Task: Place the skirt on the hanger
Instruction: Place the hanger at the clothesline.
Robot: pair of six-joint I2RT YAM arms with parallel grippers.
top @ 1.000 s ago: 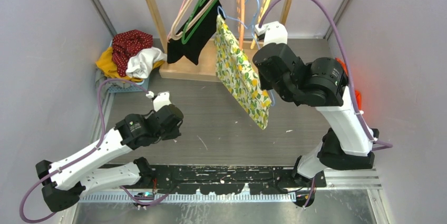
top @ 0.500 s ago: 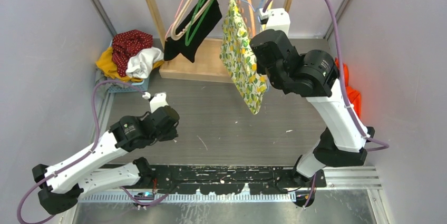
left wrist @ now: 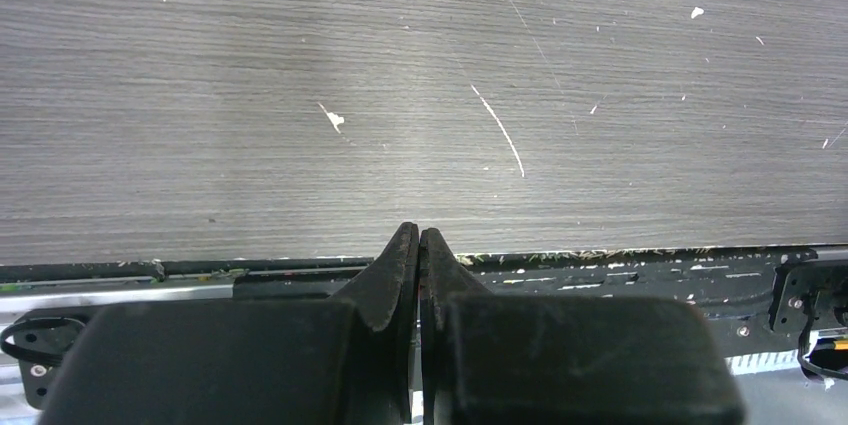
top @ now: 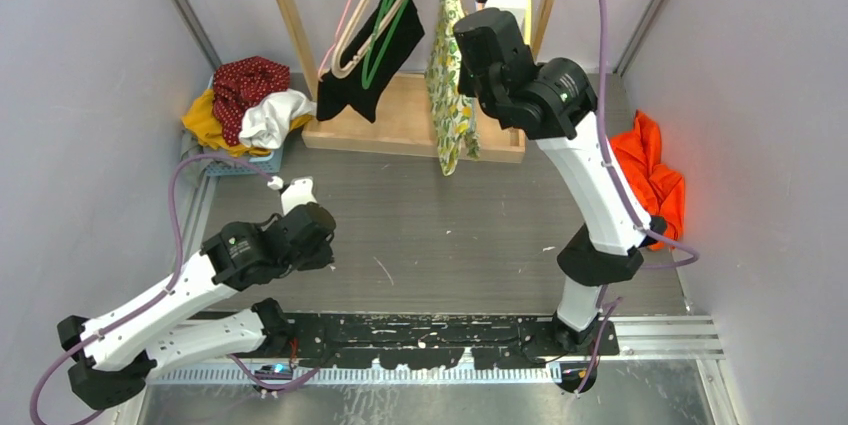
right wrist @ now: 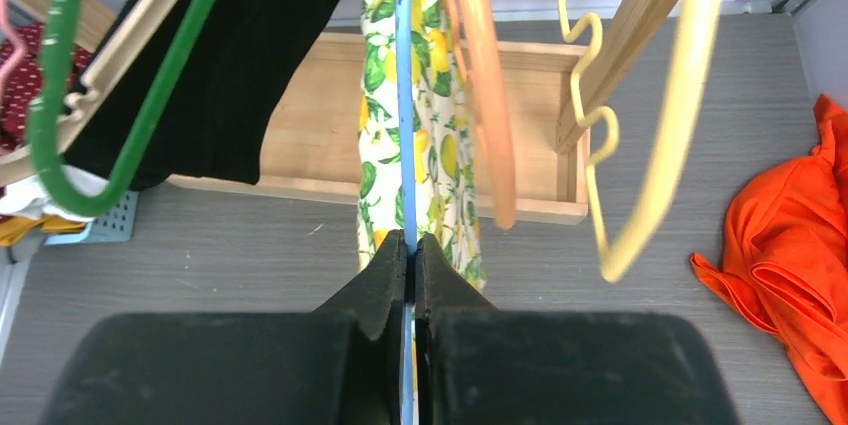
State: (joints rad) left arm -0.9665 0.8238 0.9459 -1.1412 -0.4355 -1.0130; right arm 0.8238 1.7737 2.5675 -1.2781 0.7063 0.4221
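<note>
Hanging seems nearly done: my right hand (right wrist: 411,243) is pinching shut on the thin blue plastic hanger (right wrist: 403,85), with the lemon-print fabric skirt (right wrist: 432,160) draping just beyond it. Next, I judge, comes hooking it onto the wooden rack (top: 285,15). My left hand (left wrist: 418,240) is idling shut and empty.

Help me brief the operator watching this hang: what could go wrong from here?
1. The right hand pinches the thin blue hanger only at its fingertips; the hanger could twist or slip and drop the lemon-print skirt.
2. The orange hanger and yellow hanger hang close beside it, so the blue hanger may snag on them.
3. The skirt could brush the black garment hanging nearby.
</note>
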